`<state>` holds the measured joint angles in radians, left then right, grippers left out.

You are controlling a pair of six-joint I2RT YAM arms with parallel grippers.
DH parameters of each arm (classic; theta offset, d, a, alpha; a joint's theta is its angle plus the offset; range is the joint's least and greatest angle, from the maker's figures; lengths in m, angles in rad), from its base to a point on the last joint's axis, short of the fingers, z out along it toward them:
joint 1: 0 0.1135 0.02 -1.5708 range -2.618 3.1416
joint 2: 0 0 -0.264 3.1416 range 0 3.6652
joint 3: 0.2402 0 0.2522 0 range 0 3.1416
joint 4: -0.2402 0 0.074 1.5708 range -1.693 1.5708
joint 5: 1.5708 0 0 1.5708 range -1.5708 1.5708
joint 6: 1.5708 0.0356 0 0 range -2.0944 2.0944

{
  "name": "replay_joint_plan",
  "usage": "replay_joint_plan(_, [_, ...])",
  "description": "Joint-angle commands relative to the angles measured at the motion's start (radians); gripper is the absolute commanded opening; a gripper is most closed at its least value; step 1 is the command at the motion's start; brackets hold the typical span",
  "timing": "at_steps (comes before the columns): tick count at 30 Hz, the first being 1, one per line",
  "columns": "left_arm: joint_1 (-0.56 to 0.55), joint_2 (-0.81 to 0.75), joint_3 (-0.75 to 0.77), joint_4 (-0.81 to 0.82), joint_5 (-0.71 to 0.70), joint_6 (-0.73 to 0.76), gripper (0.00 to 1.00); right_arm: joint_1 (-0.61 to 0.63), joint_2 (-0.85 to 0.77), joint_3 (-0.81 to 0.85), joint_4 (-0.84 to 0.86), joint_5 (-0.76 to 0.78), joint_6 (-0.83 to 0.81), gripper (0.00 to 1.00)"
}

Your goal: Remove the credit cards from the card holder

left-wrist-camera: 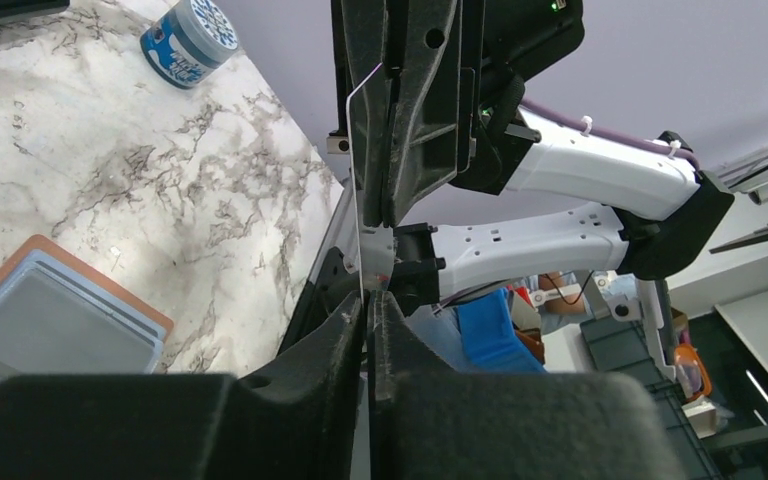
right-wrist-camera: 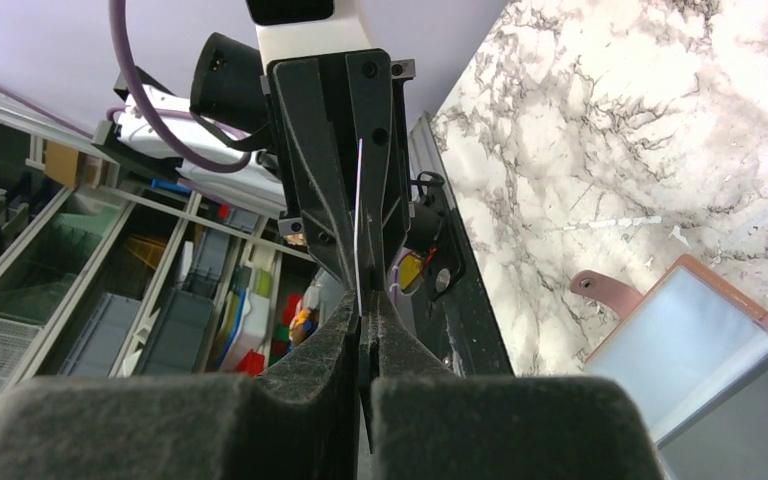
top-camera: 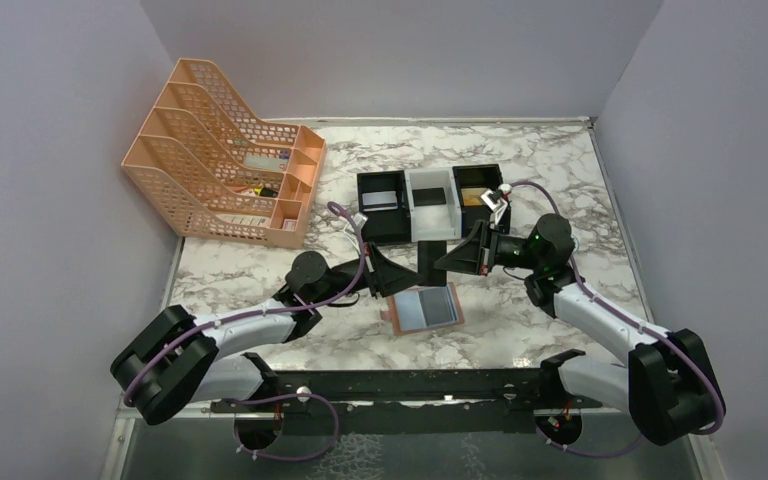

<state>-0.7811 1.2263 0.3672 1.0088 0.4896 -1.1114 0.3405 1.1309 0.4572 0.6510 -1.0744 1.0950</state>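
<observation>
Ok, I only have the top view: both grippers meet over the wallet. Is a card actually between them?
Observer: Yes. The right wrist view shows a thin card edge-on, with the right gripper shut on its near end.
Operator: And the other side?
Observer: In the left wrist view, the left gripper straddles the card's opposite end with a sliver of gap between its fingers. I cannot tell whether it is gripping.
Operator: Does the card look bent?
Observer: Between the two grippers its edge runs straight in the right wrist view.
</observation>
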Motion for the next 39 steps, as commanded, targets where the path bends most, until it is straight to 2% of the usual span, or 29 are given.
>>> replay_joint_plan(1, [-0.006, -0.02, 0.012, -0.007, -0.011, 0.03, 0.06, 0.005, -0.024, 0.03, 0.006, -0.014, -0.022, 0.01])
replay_joint_plan(4, [-0.006, -0.008, 0.023, -0.008, -0.007, 0.032, 0.08, 0.005, -0.028, 0.034, 0.006, -0.03, -0.026, 0.01])
replay_joint_plan(7, [-0.006, -0.001, 0.032, -0.007, -0.004, 0.032, 0.2, 0.005, -0.03, 0.037, -0.009, -0.039, -0.036, 0.02])
replay_joint_plan(11, [-0.006, 0.007, 0.052, -0.007, 0.011, 0.034, 0.25, 0.005, -0.03, 0.037, -0.011, -0.046, -0.041, 0.02])
replay_joint_plan(14, [-0.006, 0.017, 0.067, -0.007, 0.024, 0.034, 0.23, 0.005, -0.023, 0.044, -0.003, -0.061, -0.043, 0.02])
replay_joint_plan(21, [-0.006, 0.02, 0.063, -0.002, 0.02, 0.032, 0.0, 0.005, -0.022, 0.061, -0.003, -0.092, -0.045, 0.06])
replay_joint_plan(28, [-0.007, 0.031, 0.068, -0.002, 0.022, 0.032, 0.0, 0.005, -0.019, 0.064, 0.0, -0.079, -0.037, 0.18])
replay_joint_plan(30, [-0.007, 0.034, 0.07, -0.001, 0.022, 0.033, 0.0, 0.004, -0.016, 0.064, 0.001, -0.077, -0.037, 0.19])
replay_joint_plan(36, [-0.008, 0.038, 0.068, 0.001, 0.02, 0.033, 0.0, 0.005, -0.007, 0.059, -0.002, -0.072, -0.041, 0.03])
replay_joint_plan(38, [-0.009, 0.035, 0.065, 0.001, 0.019, 0.035, 0.0, 0.004, -0.01, 0.06, -0.014, -0.062, -0.064, 0.01])
replay_joint_plan(39, [-0.009, 0.034, 0.062, 0.001, 0.017, 0.038, 0.05, 0.005, -0.018, 0.067, -0.039, -0.05, -0.091, 0.01])
